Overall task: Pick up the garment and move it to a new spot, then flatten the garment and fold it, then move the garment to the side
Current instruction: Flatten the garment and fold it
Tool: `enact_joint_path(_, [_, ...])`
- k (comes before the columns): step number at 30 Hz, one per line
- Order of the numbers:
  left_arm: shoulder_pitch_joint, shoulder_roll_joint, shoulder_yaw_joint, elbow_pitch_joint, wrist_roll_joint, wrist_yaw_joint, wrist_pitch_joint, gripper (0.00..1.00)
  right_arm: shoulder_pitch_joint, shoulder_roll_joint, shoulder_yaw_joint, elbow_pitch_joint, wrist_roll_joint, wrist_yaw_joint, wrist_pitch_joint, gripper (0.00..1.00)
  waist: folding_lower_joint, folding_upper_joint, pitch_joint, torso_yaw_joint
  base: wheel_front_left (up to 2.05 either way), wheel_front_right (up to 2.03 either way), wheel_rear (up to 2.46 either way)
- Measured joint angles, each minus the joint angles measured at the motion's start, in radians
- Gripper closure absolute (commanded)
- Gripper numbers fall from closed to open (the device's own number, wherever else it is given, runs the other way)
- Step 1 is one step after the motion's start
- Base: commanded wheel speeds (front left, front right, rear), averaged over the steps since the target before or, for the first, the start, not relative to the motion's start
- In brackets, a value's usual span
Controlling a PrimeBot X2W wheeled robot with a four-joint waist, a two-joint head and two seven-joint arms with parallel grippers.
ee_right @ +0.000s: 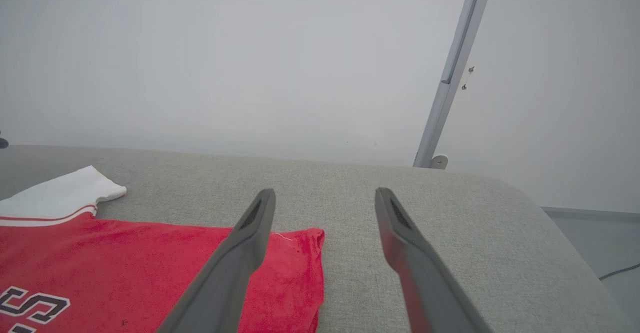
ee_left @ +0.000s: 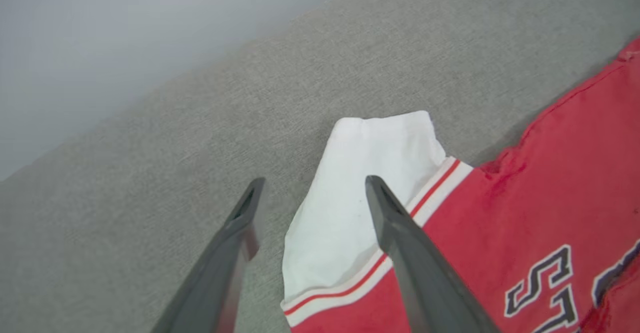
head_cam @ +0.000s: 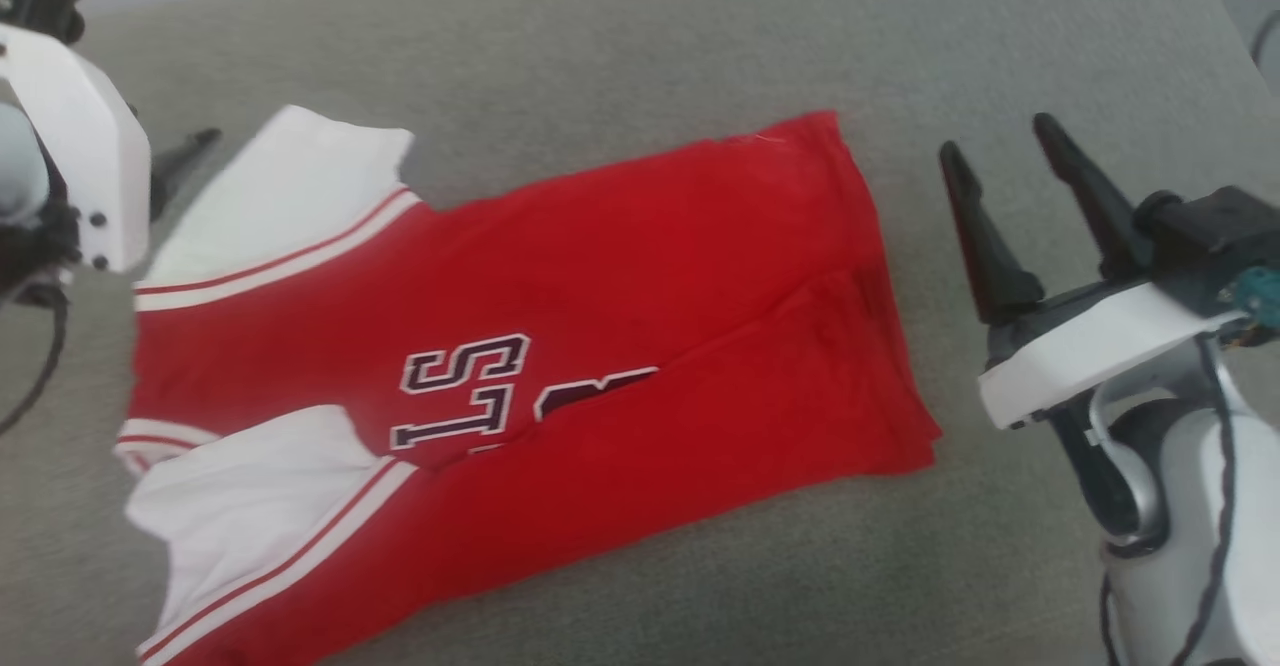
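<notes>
Grey cushion [head_cam: 640, 46], right hand [head_cam: 997, 138] splayed, beside garment [head_cam: 620, 276]

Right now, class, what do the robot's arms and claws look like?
Right claw: two long tapering black fingers on a white wedge mount, teal connector, silver-grey joint, black cables. Left claw: matching dark fingers, white angular cover with black screws, thin black cable.
</notes>
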Motion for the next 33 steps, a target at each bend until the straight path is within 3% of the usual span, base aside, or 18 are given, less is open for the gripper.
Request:
enact_joint_path(6, [-0.075, -0.056, -0.021, 0.127, 0.018, -0.042, 0.06, 0.0, 0.0, 0.029, 0.01, 0.049, -0.004, 0.0, -0.033, 0.0, 0.0, 0.0, 0.06, -0.045, 0.0, 0.0, 0.0])
enact_joint_path(14, [-0.123, -0.125, -0.06, 0.279, 0.028, -0.06, 0.138, 0.0, -0.021, 0.037, 0.025, 0.076, -0.003, 0.0, -0.033, 0.0, 0.0, 0.0, 0.106, -0.064, 0.0, 0.0, 0.0])
enact_joint_path(15, [-0.124, -0.135, -0.064, 0.303, 0.027, -0.061, 0.151, 0.13, -0.024, 0.038, 0.027, 0.081, 0.0, 0.0, -0.029, 0.0, 0.0, 0.0, 0.11, -0.066, 0.0, 0.0, 0.0])
enact_joint_path(16, [-0.127, -0.145, -0.063, 0.321, 0.02, -0.06, 0.165, 0.73, -0.029, 0.04, 0.029, 0.088, 0.006, 0.0, -0.021, 0.0, 0.0, -0.0001, 0.113, -0.067, 0.0, 0.0, 0.0])
enact_joint_path(17, [-0.134, -0.151, -0.066, 0.334, 0.02, -0.072, 0.17, 1.0, -0.034, 0.037, 0.035, 0.091, 0.006, 0.0, -0.013, 0.0, 0.0, 0.0, 0.116, -0.067, 0.0, 0.0, 0.0])
enact_joint_path(26, [-0.181, -0.222, -0.073, 0.44, 0.015, -0.115, 0.171, 1.0, -0.153, 0.016, 0.069, 0.156, 0.051, 0.0, 0.116, 0.0, 0.0, 0.0, 0.134, -0.054, 0.0, 0.0, 0.0])
enact_joint_path(33, [-0.223, -0.282, -0.092, 0.486, 0.027, -0.145, 0.157, 1.0, -0.35, -0.03, 0.115, 0.335, 0.116, 0.0, 0.3, 0.0, 0.0, 0.0, 0.143, -0.015, 0.0, 0.0, 0.0])
